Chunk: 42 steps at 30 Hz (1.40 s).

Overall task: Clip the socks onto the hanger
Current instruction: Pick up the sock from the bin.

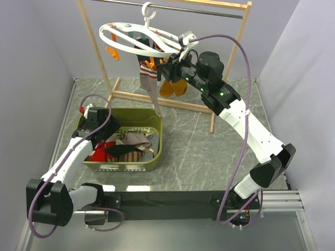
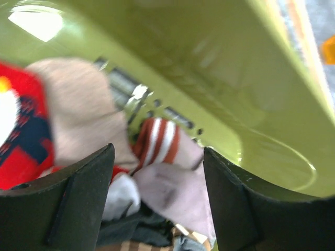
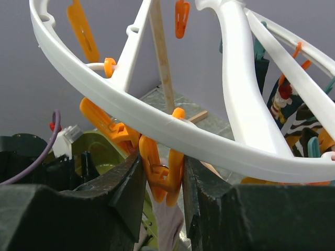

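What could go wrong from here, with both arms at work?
1. The right gripper pinches an orange clip on the tilted hanger. A pull could swing the hanger or lift it off the rod.
2. The left gripper, open over the striped sock in the bin, may also catch the red sock beside it.

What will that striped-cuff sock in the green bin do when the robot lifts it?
Probably flop: the sock lies crumpled among other laundry, so it looks soft, not stiff. Likely light for its size, being thin fabric. It may drag neighbours along, since it lies tangled in the pile inside the bin.
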### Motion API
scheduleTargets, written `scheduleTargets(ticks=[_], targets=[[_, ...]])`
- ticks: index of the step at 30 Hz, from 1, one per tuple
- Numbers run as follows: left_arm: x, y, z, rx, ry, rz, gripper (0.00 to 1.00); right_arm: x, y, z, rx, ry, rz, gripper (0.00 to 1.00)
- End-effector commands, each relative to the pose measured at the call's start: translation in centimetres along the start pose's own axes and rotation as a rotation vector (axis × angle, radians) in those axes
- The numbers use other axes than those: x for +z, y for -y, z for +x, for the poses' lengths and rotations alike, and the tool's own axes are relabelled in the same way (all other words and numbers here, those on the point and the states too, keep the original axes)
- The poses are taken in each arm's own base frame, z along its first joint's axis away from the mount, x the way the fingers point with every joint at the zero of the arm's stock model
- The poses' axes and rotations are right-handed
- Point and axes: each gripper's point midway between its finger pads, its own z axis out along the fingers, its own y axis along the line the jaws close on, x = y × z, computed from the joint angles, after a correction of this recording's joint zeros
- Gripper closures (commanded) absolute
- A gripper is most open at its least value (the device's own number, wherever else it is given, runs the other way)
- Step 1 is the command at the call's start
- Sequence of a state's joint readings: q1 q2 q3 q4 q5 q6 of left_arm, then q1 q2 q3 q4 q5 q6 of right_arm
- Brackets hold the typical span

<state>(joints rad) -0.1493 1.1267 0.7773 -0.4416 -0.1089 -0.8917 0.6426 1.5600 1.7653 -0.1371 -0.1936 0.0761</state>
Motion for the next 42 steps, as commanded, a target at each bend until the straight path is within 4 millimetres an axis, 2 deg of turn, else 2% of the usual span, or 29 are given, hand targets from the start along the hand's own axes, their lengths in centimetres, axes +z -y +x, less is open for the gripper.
scheduleTargets(ticks=[1, 3, 4, 7, 8, 12, 14, 21, 28, 31, 34, 42], targets=[[0.2, 3.4, -1.6, 0.068, 0.069, 0.176, 0.28, 0.0, 0.2, -1.7, -0.022, 0.038, -0.007, 1.0], [0.9, 4.0, -1.3, 0.089, 0.065, 0.214, 0.29, -0.1, 0.4, -1.8, -0.016, 0.039, 0.001, 1.0], [1.0, 5.1, -1.4, 0.104, 0.07, 0.267, 0.3, -0.1, 0.5, -1.9, -0.014, 0.042, 0.006, 1.0], [2.5, 4.9, 0.2, 0.13, 0.021, 0.252, 0.32, -0.1, 0.6, -1.9, -0.011, 0.046, 0.009, 1.0], [3.7, 3.9, 1.6, 0.145, -0.021, 0.203, 0.33, 0.0, 0.5, -2.0, -0.009, 0.047, 0.006, 1.0], [4.6, 2.3, 3.1, 0.139, -0.065, 0.144, 0.34, 0.2, 0.5, -1.9, -0.001, 0.041, 0.003, 1.0], [4.6, 1.8, 3.6, 0.127, -0.08, 0.129, 0.34, 0.3, 0.5, -1.9, 0.001, 0.035, 0.002, 1.0], [4.7, -1.6, 5.9, 0.096, -0.103, 0.056, 0.35, 0.7, 0.6, -1.5, -0.001, 0.021, 0.001, 1.0], [5.7, -0.5, 5.4, 0.103, -0.068, 0.116, 0.38, 1.0, 0.5, -1.8, 0.011, 0.023, -0.003, 1.0], [6.2, -0.5, 5.2, 0.116, -0.061, 0.107, 0.43, 1.0, 0.5, -1.8, 0.016, 0.02, -0.002, 1.0], [6.5, 0.4, 4.5, 0.119, -0.03, 0.137, 0.47, 1.1, 0.4, -1.9, 0.021, 0.02, -0.002, 1.0], [6.6, 1.1, 4.0, 0.126, -0.001, 0.171, 0.82, 1.2, 0.6, -2.1, 0.019, 0.021, 0.007, 1.0]])
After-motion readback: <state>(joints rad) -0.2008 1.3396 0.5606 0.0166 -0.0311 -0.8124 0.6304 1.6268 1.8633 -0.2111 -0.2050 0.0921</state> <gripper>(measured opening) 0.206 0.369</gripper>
